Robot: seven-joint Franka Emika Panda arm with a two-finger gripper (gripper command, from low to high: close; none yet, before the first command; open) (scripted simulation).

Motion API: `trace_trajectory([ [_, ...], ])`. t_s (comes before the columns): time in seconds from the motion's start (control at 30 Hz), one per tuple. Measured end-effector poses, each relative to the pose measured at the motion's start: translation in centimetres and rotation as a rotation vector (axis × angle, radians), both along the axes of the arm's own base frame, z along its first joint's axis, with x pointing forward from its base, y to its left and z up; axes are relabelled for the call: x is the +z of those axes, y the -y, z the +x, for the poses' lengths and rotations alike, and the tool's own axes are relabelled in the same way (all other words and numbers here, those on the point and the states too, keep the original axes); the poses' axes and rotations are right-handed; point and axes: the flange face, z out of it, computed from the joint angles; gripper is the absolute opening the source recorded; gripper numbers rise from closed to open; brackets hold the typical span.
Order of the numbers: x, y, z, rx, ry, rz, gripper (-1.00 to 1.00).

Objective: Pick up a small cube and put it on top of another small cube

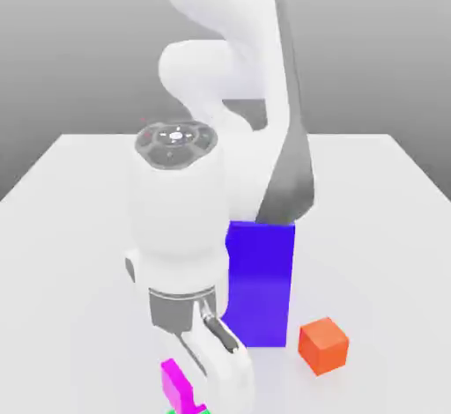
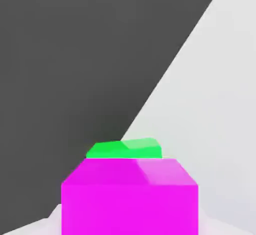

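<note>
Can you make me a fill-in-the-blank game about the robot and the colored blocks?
1. The small cube by the end effector is the color ____.
2. Just past it in the hand view is a small cube that is ____.
3. The big tall block behind the arm's hand is ____.
4. The cube on the table toward the exterior view's right is ____.

Missing words, in order: magenta (bright pink); green; blue; orange.
</note>
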Motion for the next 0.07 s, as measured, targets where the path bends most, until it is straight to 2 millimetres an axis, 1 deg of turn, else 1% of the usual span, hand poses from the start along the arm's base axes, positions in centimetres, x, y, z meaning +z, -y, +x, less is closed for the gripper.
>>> trace_trajectory([
  [0.07,0.0,0.0,0.0,0.0,0.0,0.0,1.0],
])
